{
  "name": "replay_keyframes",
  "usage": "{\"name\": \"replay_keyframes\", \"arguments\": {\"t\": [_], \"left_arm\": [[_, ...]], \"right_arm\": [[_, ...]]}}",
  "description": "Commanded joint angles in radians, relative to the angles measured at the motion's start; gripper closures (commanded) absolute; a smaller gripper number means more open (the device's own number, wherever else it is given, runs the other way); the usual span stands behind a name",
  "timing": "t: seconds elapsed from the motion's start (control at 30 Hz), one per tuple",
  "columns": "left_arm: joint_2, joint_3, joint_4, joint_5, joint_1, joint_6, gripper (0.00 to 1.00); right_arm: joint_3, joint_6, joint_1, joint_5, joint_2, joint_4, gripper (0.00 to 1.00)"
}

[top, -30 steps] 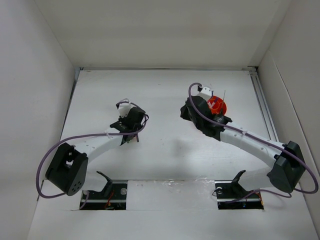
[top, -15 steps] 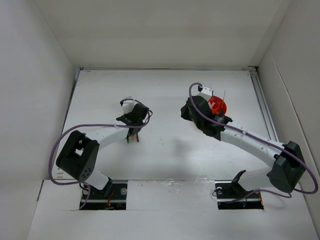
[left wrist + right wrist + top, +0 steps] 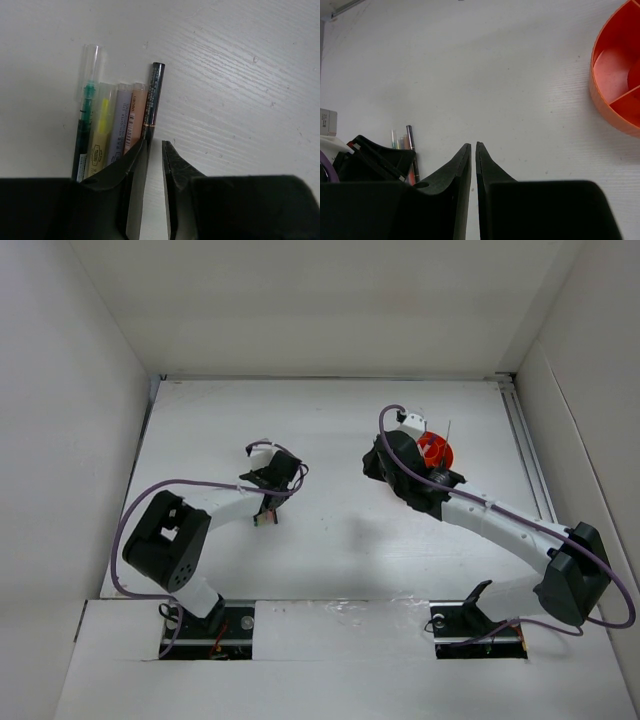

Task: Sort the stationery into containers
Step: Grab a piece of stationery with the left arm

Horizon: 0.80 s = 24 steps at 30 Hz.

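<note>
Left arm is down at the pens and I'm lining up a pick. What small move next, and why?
Probably nudge the left gripper sideways toward the pens and widen it. Only table shows in its narrow gap, and the dark pen lies outside it, beside one finger.

Top view: you look down from high behind the near edge, whole worktop (image 3: 330, 420) in frame. Left wrist: low, tight on the pens (image 3: 117, 125). Right wrist: skims the worktop from farther back, shares those pens with left, the tub (image 3: 615, 75) with top.
</note>
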Motion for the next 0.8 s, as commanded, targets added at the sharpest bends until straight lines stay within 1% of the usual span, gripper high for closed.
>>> {"name": "replay_keyframes", "arguments": {"t": [0.0,0.27,0.4,0.47,0.53,0.63,0.73,0.77], "left_arm": [[0.012,0.029,0.008,-0.001,0.003,0.009,0.84],[0.030,0.029,0.008,-0.001,0.012,0.009,0.84],[0.021,0.000,0.057,0.053,0.047,0.019,0.84],[0.021,-0.009,0.057,0.053,0.047,0.020,0.84],[0.021,-0.009,0.077,0.080,0.047,0.029,0.85],[0.021,-0.020,0.088,0.105,0.047,0.038,0.91],[0.021,-0.038,0.134,0.133,0.047,0.047,0.92],[0.021,-0.038,0.143,0.146,0.047,0.058,0.95]], "right_arm": [[0.013,-0.007,-0.005,-0.004,-0.001,0.046,0.86],[0.013,-0.007,-0.005,-0.004,0.008,0.037,0.86],[0.013,-0.007,-0.005,-0.004,0.008,0.037,0.86],[0.013,-0.007,-0.005,-0.004,0.008,0.037,0.86],[0.013,-0.007,-0.005,-0.004,0.008,0.037,0.86],[0.013,-0.007,-0.005,-0.004,0.017,0.037,0.86],[0.013,-0.007,-0.005,-0.004,0.017,0.037,0.86],[0.013,-0.007,-0.005,-0.004,0.017,0.037,0.86]]}}
